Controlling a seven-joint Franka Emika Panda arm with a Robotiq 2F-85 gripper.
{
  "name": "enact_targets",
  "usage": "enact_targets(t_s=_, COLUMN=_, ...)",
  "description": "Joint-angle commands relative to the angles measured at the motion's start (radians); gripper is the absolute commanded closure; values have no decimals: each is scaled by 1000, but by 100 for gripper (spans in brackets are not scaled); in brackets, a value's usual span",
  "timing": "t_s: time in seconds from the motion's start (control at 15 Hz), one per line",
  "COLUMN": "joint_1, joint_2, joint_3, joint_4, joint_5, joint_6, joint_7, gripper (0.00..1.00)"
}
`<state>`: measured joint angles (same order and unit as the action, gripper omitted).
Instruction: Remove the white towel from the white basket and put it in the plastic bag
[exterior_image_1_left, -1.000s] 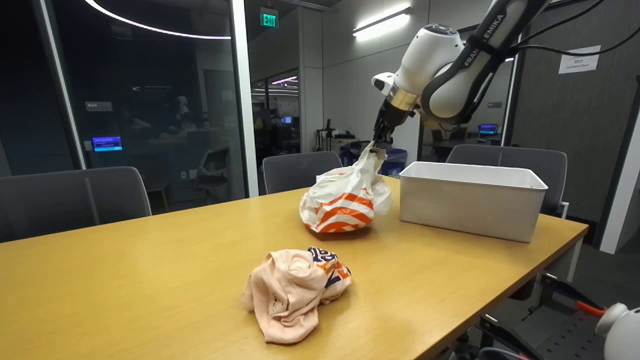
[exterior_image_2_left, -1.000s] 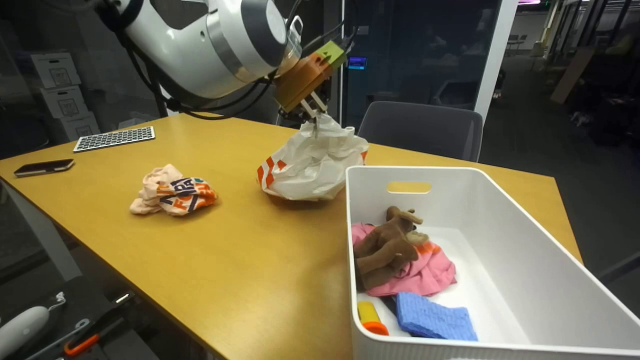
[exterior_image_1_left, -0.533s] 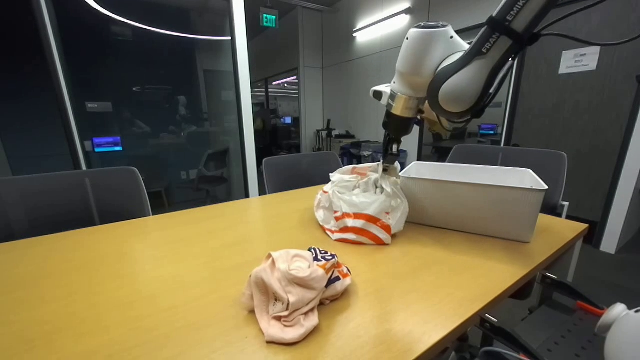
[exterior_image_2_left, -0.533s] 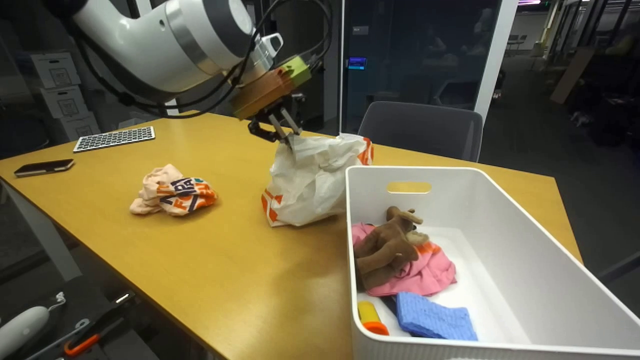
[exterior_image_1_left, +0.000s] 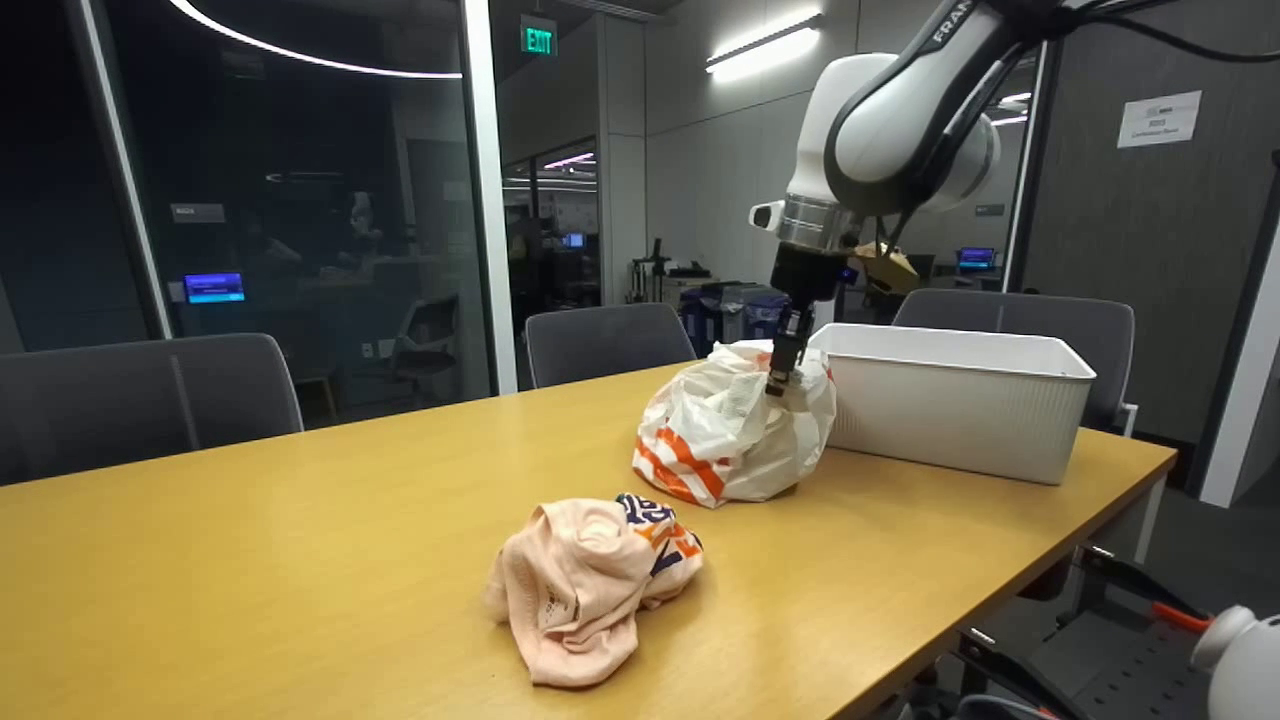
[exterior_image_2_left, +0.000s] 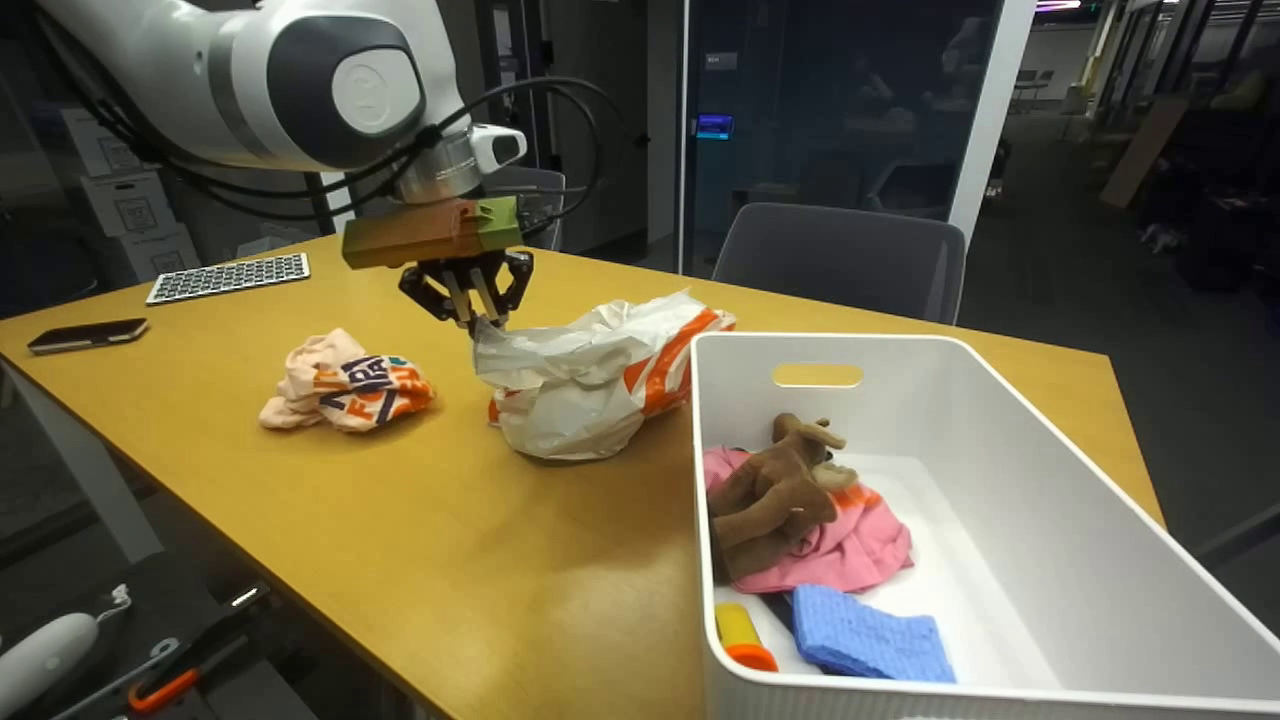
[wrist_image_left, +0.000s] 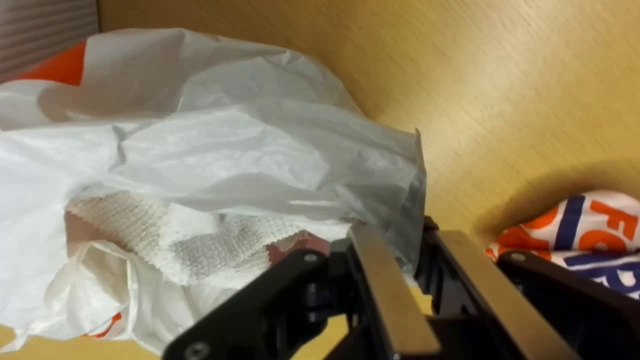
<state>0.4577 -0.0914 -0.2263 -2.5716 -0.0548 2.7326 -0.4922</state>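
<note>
The white plastic bag with orange stripes (exterior_image_1_left: 740, 430) sits on the table beside the white basket (exterior_image_1_left: 940, 400). It also shows in an exterior view (exterior_image_2_left: 580, 400) and in the wrist view (wrist_image_left: 240, 145). A white textured towel (wrist_image_left: 215, 245) lies inside the bag's mouth in the wrist view, with something red beside it. My gripper (exterior_image_1_left: 778, 380) is shut on the bag's rim, and a stretched corner of plastic sits between the fingertips (wrist_image_left: 392, 235). In an exterior view my gripper (exterior_image_2_left: 486, 322) is at the bag's side away from the basket. The basket (exterior_image_2_left: 1090, 560) shows no white towel.
The basket holds a brown plush toy (exterior_image_2_left: 775, 495), a pink cloth (exterior_image_2_left: 850, 550), a blue cloth (exterior_image_2_left: 870, 635) and a yellow-orange container (exterior_image_2_left: 742, 635). A peach printed cloth (exterior_image_2_left: 345, 385) lies on the table. A keyboard (exterior_image_2_left: 230, 278) and a phone (exterior_image_2_left: 88, 336) lie near the table's end.
My gripper has come lower and turned more upright, pulling the bag's rim away from the basket. The bag has shifted and its gathered top has spread, so its mouth is wider.
</note>
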Motion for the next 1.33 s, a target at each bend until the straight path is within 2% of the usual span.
enact_targets(t_s=0.0, joint_1=-136, joint_2=-76, joint_3=124, joint_4=24, joint_5=76, joint_6=-19, joint_7=-12, gripper=86)
enact_targets(t_s=0.2, joint_1=-185, joint_2=-95, joint_3=163, joint_4=44, joint_5=90, joint_6=-14, joint_7=-10, gripper=86)
enact_targets(t_s=0.27, joint_1=-198, joint_2=-94, joint_3=170, joint_4=46, joint_5=91, joint_6=-8, joint_7=1, gripper=80)
enact_targets(t_s=0.33, joint_1=-206, joint_2=-90, joint_3=175, joint_4=49, joint_5=102, joint_6=-8, joint_7=4, gripper=61)
enact_targets(t_s=0.6, joint_1=-233, joint_2=-98, joint_3=192, joint_4=63, joint_5=114, joint_6=-1, joint_7=22, gripper=28)
enact_targets(t_s=0.8, joint_1=-268, joint_2=-102, joint_3=227, joint_4=101, joint_5=36, joint_6=10, joint_7=81, gripper=4)
enact_targets(t_s=0.87, joint_1=-287, joint_2=-93, joint_3=243, joint_4=129, joint_5=-9, joint_6=-10, joint_7=122, gripper=0)
enact_targets(t_s=1.07, joint_1=-357, joint_2=-49, joint_3=300, joint_4=228, joint_5=-193, joint_6=-128, joint_7=316, gripper=0)
enact_targets(t_s=1.2, joint_1=-366, joint_2=-12, joint_3=320, joint_4=310, joint_5=-235, joint_6=-289, joint_7=387, gripper=0)
enact_targets(t_s=1.27, joint_1=-366, joint_2=4, joint_3=324, joint_4=340, joint_5=-249, joint_6=-334, joint_7=404, gripper=0)
